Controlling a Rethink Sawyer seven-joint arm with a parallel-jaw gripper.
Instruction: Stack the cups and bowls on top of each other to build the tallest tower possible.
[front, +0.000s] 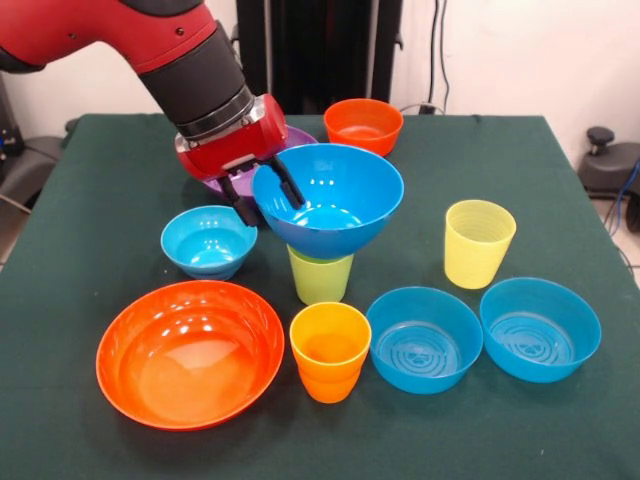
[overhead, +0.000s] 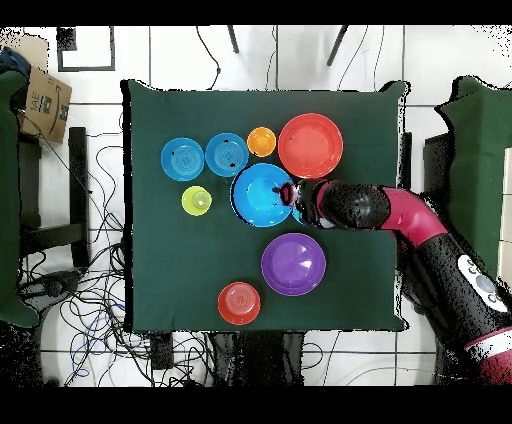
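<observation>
The gripper (front: 266, 193) has its two black fingers open over the left rim of the large blue bowl (front: 335, 205), one finger inside the wall and one outside. That bowl sits upright on the mouth of the lime green cup (front: 320, 277), near the middle of the table (front: 90, 180).

The bowl looks like light, stiff, glossy plastic, so it is likely slippery. The thin rim seems the only sensible hold, and a one-sided pinch could tip it on so narrow a base.

Just left of it sits the small blue bowl (front: 208, 240), with the purple bowl (front: 300, 135) behind the gripper. Nearer lie the large orange bowl (front: 190, 352) and the orange cup (front: 329, 350). Two medium blue bowls (front: 424, 338) and the yellow cup (front: 478, 242) stand to the right, and the small orange bowl (front: 363, 125) is farthest back.
</observation>
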